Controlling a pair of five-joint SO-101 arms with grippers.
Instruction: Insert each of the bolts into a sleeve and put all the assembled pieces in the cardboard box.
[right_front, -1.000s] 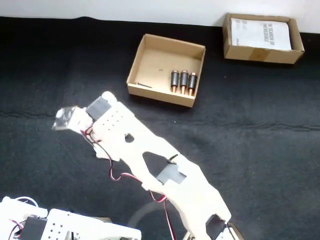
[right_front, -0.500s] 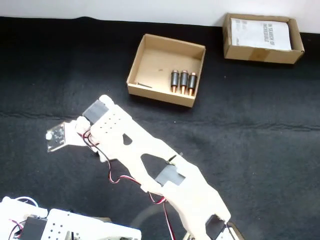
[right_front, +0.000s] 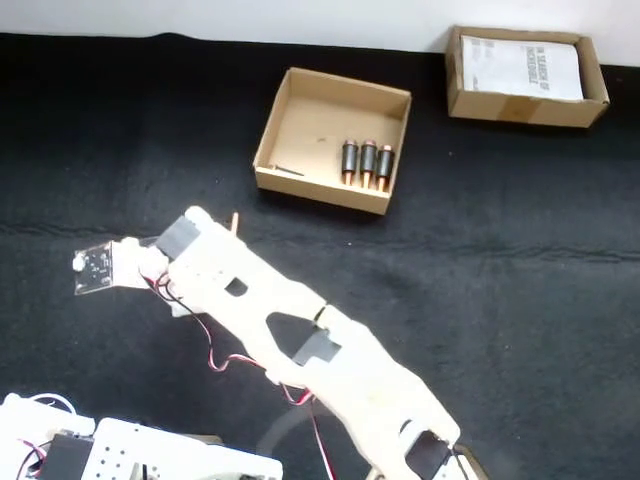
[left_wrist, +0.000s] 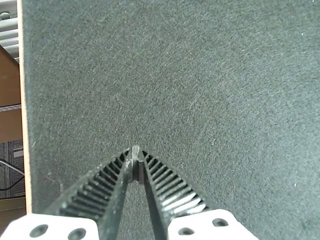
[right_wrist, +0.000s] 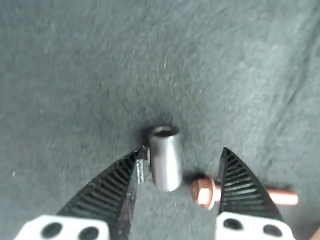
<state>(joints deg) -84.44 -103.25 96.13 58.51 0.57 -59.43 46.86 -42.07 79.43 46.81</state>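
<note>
Looking through the right wrist view, we see the right gripper (right_wrist: 183, 151) with its fingers spread wide over the black-clothed table (right_wrist: 75, 60). Between them lies one sleeve (right_wrist: 165, 159), a short grey metal tube with its open mouth showing. It sits close against one finger, and we cannot tell whether they touch. One bolt (right_wrist: 202, 192), copper-coloured with a hex head, lies on its side just beside the sleeve, its shank passing behind the other finger.

Both sit left of the table's middle. The cardboard box (right_front: 290, 120) sits near the far edge, with three assembled pieces (right_front: 367, 163) side by side inside. A second box (right_front: 470, 95) near the far right corner holds a printed sheet (right_front: 525, 68). The left gripper (left_wrist: 136, 149) has its toothed fingers pressed together over the black cloth.
</note>
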